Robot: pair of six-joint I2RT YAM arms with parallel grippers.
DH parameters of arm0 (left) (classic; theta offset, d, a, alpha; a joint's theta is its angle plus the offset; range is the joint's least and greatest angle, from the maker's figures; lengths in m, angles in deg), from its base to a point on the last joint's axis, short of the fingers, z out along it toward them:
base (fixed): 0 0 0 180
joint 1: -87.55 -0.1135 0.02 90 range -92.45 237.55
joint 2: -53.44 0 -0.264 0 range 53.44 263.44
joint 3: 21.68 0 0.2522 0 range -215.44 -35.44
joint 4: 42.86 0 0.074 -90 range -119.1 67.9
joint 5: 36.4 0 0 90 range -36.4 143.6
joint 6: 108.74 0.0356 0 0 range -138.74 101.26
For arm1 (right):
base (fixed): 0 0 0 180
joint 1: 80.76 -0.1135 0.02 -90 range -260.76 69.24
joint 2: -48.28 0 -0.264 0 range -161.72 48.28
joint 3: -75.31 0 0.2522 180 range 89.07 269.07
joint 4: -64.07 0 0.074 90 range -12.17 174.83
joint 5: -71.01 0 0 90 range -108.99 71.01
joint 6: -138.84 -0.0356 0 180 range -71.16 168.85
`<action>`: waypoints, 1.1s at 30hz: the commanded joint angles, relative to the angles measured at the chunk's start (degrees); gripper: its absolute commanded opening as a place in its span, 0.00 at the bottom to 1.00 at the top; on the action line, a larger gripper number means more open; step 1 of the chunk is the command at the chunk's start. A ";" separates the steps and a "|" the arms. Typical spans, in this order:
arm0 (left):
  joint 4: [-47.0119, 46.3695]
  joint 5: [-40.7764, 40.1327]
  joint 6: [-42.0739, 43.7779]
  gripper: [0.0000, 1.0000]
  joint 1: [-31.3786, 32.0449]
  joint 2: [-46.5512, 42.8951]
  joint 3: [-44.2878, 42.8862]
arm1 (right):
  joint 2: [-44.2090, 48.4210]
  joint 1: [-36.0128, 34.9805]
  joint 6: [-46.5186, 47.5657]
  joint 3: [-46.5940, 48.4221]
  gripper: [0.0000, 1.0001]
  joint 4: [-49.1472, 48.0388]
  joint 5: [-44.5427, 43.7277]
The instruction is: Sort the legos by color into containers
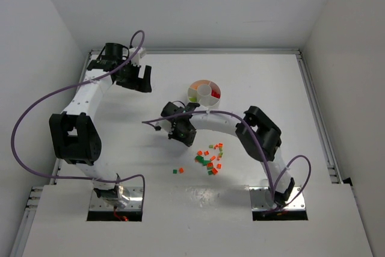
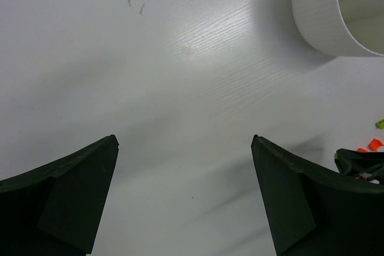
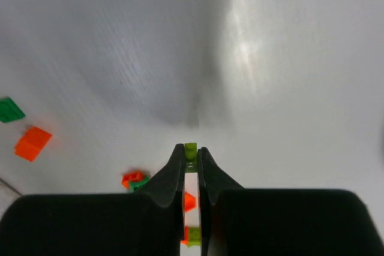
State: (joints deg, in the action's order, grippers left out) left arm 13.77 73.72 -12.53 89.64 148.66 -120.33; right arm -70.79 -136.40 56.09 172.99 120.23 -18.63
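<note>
Lime brick point(image 3: 191, 147), one, pinched in right pincer point(image 3: 190, 150), one white dish point(image 1: 192, 94)

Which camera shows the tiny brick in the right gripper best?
The right wrist view: the lime brick is pinched between the right gripper's fingertips. In the top view the gripper hides it; the left wrist view doesn't clearly show it.

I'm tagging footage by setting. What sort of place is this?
Probably a robotics lab test cell: a white table boxed in by plain white walls, a left arm and right arm bolted at its near edge, and a divided white dish and loose toy bricks on it.
</note>
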 commanded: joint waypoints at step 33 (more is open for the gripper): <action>-2.09 1.68 -14.30 1.00 -11.23 6.29 -9.60 | -6.00 13.53 0.93 33.67 0.05 5.42 -11.52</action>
State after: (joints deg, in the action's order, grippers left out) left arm 13.18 75.66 -25.73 78.55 156.33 -130.03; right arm -75.73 -123.66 56.59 203.64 126.00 -29.74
